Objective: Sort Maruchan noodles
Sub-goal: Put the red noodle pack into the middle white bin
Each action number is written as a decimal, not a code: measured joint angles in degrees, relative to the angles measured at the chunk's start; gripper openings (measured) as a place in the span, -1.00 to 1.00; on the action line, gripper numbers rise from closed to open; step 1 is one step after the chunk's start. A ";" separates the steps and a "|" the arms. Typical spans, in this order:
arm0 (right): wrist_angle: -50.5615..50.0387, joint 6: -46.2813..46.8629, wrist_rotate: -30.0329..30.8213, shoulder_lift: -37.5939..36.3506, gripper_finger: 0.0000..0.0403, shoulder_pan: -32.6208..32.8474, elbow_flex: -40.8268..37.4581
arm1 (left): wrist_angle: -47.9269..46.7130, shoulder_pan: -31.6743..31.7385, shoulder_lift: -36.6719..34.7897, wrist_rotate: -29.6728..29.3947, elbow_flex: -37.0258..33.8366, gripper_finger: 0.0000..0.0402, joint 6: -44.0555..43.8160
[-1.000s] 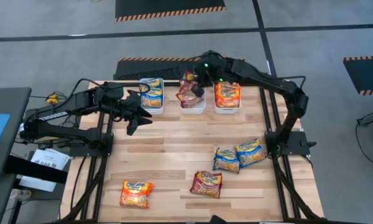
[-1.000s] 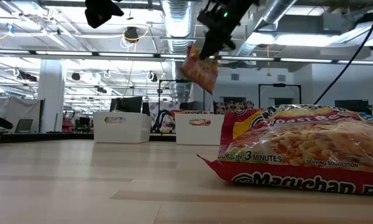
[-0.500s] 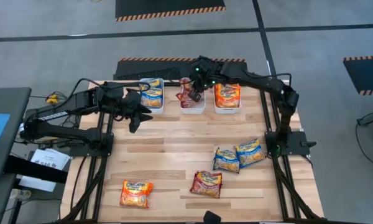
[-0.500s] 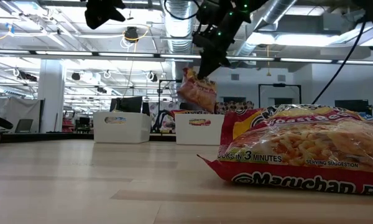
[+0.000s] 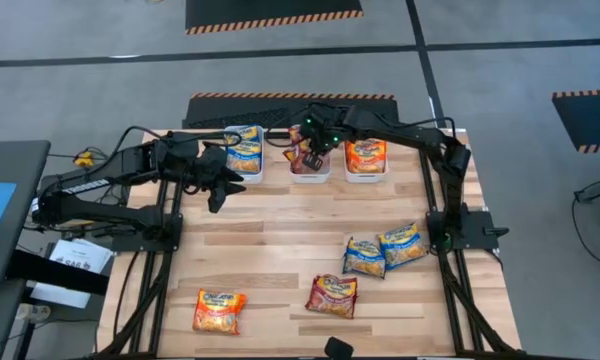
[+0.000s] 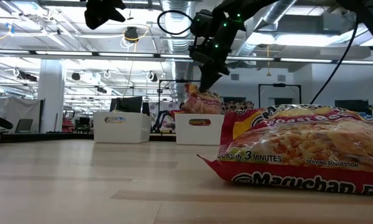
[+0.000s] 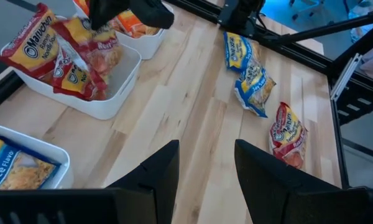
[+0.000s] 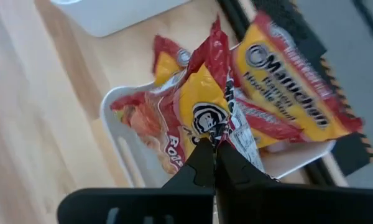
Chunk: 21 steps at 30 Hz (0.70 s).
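Currently the wooden table (image 5: 280,260) carries three white bins along its far edge: left bin (image 5: 244,152) with blue packets, middle bin (image 5: 310,165) with maroon packets, right bin (image 5: 366,157) with orange packets.

Arms: the right arm reaches across the far edge to the middle bin. The left arm waits over the table's left side, just near of the left bin.

Right gripper (image 8: 215,146): fingers clenched on the edge of a maroon packet (image 8: 202,112), which hangs down into the middle bin among the maroon packets already there. In the low view the packet sits at the bin's rim; whether it already rests on the contents cannot be confirmed from that angle.

Left gripper (image 7: 205,165): fingers spread, nothing between them.

Unsorted packets: two blue packets (image 5: 384,248) lie touching on the right side, another maroon packet (image 5: 332,295) lies near centre, and an orange packet (image 5: 218,310) lies at the near left.

Step in hand: depositing the maroon packet in the middle bin.

Next move, by judgement: release the fingers, lift clear of the bin, then travel to one of the remaining packets on the near side.
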 joint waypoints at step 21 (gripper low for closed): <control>-1.39 0.13 1.10 4.69 -0.96 3.03 -0.02 | 0.06 0.00 0.00 -0.62 0.00 -0.29 -0.66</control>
